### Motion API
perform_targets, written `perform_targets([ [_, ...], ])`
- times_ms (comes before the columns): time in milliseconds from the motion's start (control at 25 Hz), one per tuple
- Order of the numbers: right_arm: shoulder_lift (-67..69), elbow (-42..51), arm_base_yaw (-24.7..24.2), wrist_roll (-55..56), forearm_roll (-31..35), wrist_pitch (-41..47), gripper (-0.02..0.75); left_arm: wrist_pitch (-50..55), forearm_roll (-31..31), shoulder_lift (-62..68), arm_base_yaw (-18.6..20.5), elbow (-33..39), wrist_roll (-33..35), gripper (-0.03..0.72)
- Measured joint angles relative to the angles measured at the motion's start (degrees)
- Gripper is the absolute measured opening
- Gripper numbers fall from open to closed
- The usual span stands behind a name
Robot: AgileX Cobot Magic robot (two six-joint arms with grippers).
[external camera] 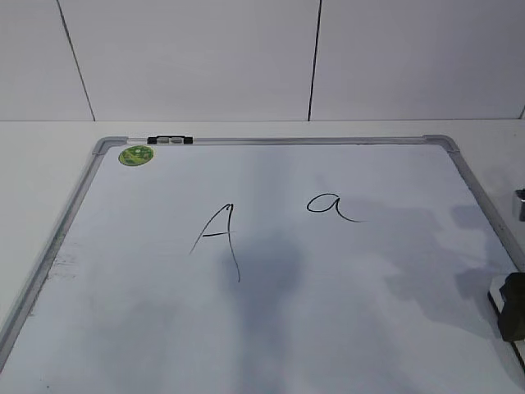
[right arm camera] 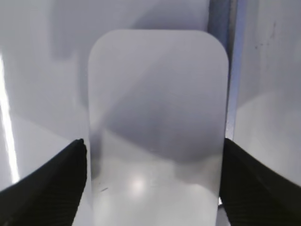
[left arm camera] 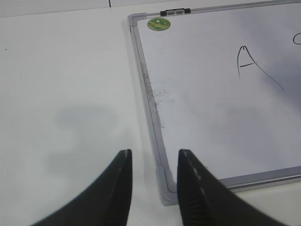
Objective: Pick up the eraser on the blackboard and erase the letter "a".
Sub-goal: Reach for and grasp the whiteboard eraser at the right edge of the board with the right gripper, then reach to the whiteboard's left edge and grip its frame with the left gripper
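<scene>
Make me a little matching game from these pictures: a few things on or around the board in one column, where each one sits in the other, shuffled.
Things:
1. eraser
2. green sticker
3. letter "a"
4. left gripper

Places:
A. far left corner of the blackboard
B. right of the capital "A"
C. between the right gripper's open fingers
D. over the board's near left corner

Pairs: 1-C, 2-A, 3-B, 4-D

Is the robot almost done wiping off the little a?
Not yet. Nothing is wiped: the little a is whole on the blackboard, beside the big A. Right now the right claw is open, one finger on each side of the eraser, not visibly squeezing it. Left to do: grab it, lift it, and rub out the a. The left claw waits open at the board's corner.
</scene>
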Motion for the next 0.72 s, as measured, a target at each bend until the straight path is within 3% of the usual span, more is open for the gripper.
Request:
perform_targets([
  [320,0.8,0.0,0.0,0.0,-0.5,-0.4,0.561,0.0,0.0,0.0,0.0,0.0,0.0,0.245],
  [720,0.8,0.0,0.0,0.0,-0.5,-0.4,0.547,0.0,0.0,0.0,0.0,0.0,0.0,0.244],
])
